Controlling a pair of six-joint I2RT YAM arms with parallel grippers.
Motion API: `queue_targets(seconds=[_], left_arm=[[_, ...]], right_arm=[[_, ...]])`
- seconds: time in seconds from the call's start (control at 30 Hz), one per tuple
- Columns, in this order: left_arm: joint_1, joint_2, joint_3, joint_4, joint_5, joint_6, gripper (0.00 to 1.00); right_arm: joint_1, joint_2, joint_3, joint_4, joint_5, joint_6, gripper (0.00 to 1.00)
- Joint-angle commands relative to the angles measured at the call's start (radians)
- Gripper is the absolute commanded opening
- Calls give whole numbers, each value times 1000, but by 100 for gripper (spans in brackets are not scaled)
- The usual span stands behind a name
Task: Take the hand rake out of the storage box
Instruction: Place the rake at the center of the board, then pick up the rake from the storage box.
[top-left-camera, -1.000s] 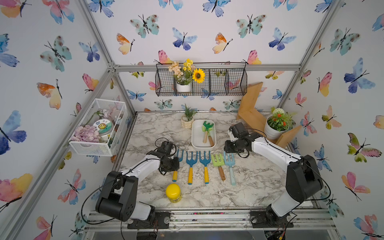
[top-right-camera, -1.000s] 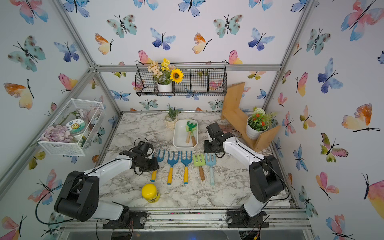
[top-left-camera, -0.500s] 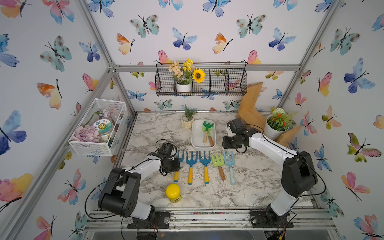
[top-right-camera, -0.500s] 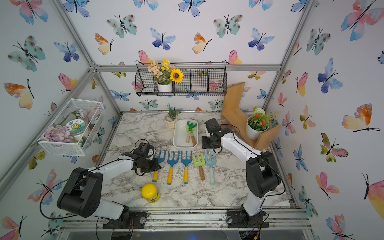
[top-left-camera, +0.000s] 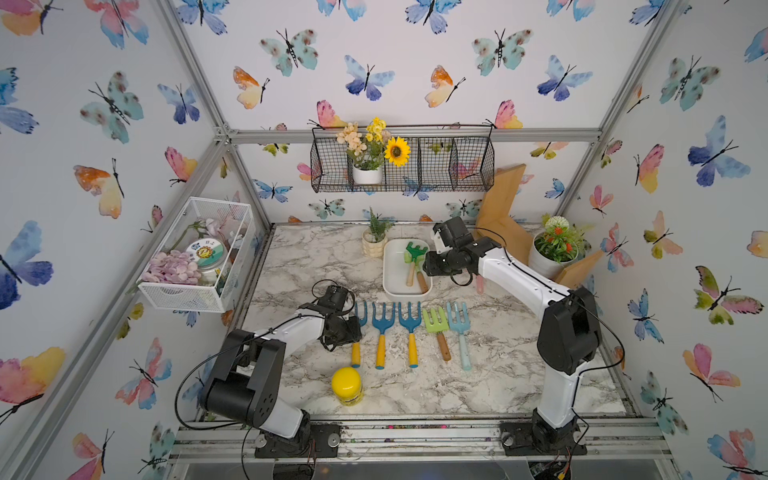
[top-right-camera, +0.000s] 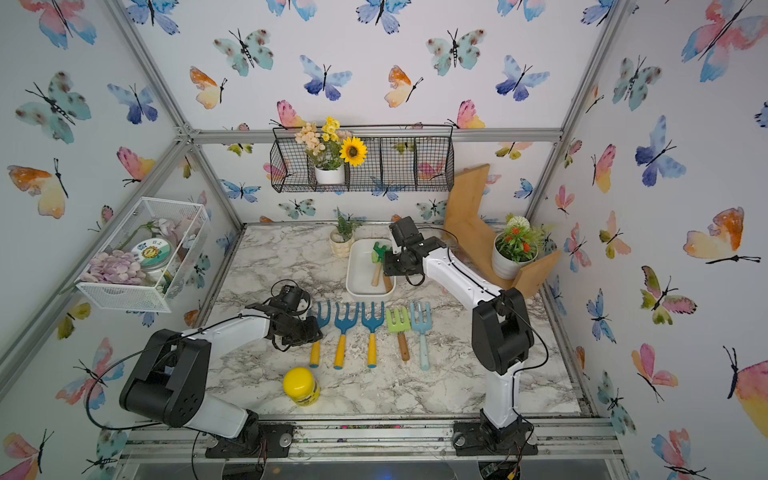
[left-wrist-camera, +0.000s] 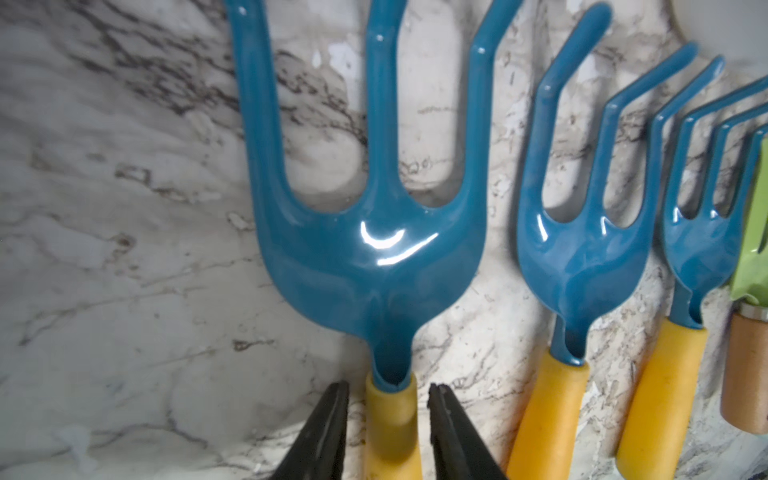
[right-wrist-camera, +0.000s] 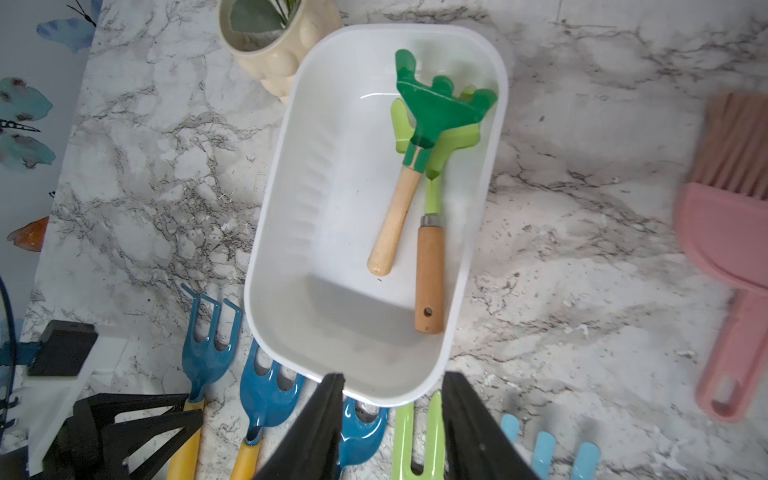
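Note:
The white storage box (top-left-camera: 394, 286) (top-right-camera: 358, 283) (right-wrist-camera: 291, 232) lies at the back middle of the marble table. Inside it, a hand rake with a dark green head and pale wooden handle (right-wrist-camera: 395, 224) (top-left-camera: 415, 251) rests partly on a light green hand rake with a brown handle (right-wrist-camera: 428, 274). My right gripper (right-wrist-camera: 392, 378) (top-left-camera: 430, 266) hovers open over the box's right side, with nothing between its fingers. My left gripper (left-wrist-camera: 388, 388) (top-left-camera: 349, 332) is open. Its jaws straddle the yellow handle of the leftmost blue rake (left-wrist-camera: 374, 257), with a small gap on each side.
A row of several rakes (top-left-camera: 409, 328) lies in front of the box. A yellow jar (top-left-camera: 347, 384) stands near the front edge and a cream plant pot (top-left-camera: 374, 245) touches the box's back left. A pink brush (right-wrist-camera: 735, 249), a flower pot (top-left-camera: 550, 253) and wooden boards (top-left-camera: 503, 208) are at the right.
My left gripper's jaws have parted from the yellow handle they were shut on. My right gripper has moved back and left, closer over the storage box.

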Motion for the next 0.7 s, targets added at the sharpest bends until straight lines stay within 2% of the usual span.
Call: queue_targets(seconds=[0.0, 0.23, 0.47, 0.67], left_arm=[[2, -6, 35, -68, -69, 5, 40], [2, -64, 158, -168, -169, 12, 48], [2, -88, 281, -198, -251, 15, 49], [1, -55, 339, -187, -265, 11, 49]], right_arm=[[15, 43, 41, 17, 15, 45, 45], [47, 155, 112, 75, 91, 118, 45], [52, 278, 195, 121, 157, 162, 45], [52, 406, 350, 75, 223, 175, 44]])
